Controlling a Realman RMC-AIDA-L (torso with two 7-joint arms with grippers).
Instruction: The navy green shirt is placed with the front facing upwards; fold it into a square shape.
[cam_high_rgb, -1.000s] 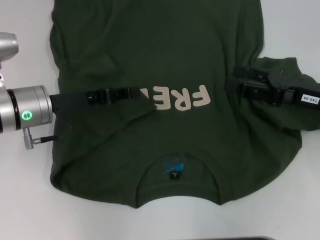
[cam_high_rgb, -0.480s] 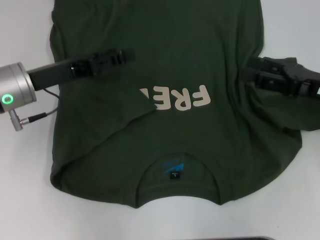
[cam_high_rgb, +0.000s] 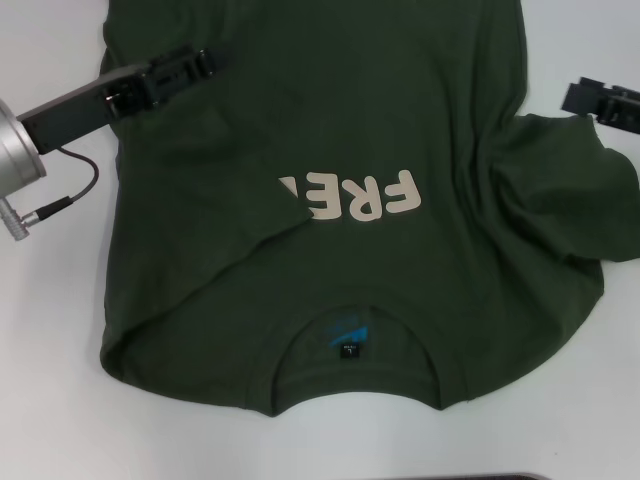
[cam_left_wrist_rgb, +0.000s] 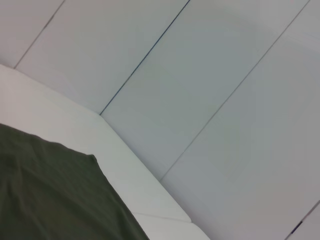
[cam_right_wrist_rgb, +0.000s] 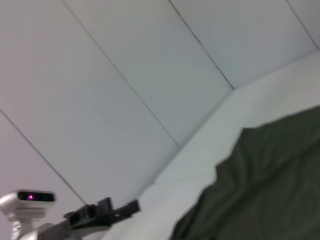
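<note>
Collar: nearest edge of the navy green shirt (cam_high_rgb: 330, 250), well short of both hands; a small blue-and-black neck label (cam_high_rgb: 346, 337) sits inside the neckline.
Chest print: cream letters (cam_high_rgb: 365, 197), read upside down from the head view, between collar and hands; its left end is hidden under a folded-over flap of cloth, so only part of the word shows.
Shirt position: spread on the white bench (cam_high_rgb: 60, 400), front up, collar toward the robot, hem running out of view at the far side.
Left side of shirt: folded inward, lying as a diagonal flap just nearside of the left hand.
Right sleeve: bunched and rumpled cloth (cam_high_rgb: 560, 190), just nearside of the right hand and not touching it.
Left hand (cam_high_rgb: 196, 66): over the shirt's far-left area, near its left edge, black fingers pointing inward across the cloth; holding nothing, though I cannot tell for sure whether they are open or closed.
Left arm: silver cylinder (cam_high_rgb: 15, 155) with a short cable, out over bare bench to the outside of the left hand.
Right hand (cam_high_rgb: 600, 100): over bare bench just beyond the right sleeve, only partly in the head view; cannot tell its finger state.
Wrist views: each shows a corner of dark green cloth on the bench and pale wall panels (cam_left_wrist_rgb: 210, 90) beyond; the right wrist view also catches the left hand farther off.
</note>
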